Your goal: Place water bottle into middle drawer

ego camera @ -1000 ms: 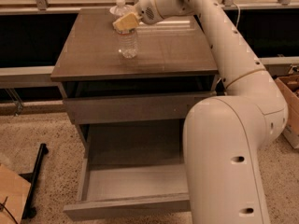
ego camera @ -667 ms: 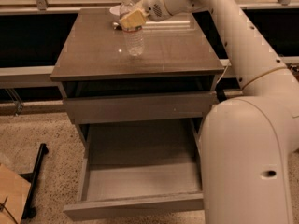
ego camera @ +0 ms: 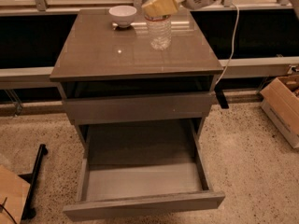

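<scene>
The water bottle is held upright above the cabinet top, towards the back and right of centre. It is clear and ribbed; its cap is hidden. My gripper, with pale yellow pads, reaches in from the upper right and is closed around the bottle's top, covering the neck. The middle drawer is pulled far out below, with a pale grey floor and nothing in it. The same-coloured upper drawer front sits above it.
A white bowl stands on the cabinet top just left of the bottle. A cardboard box sits on the floor at the right. Brown cardboard and a black stand are at the lower left.
The gripper has moved up and to the right with the bottle. The arm's big white body no longer fills the right side.
</scene>
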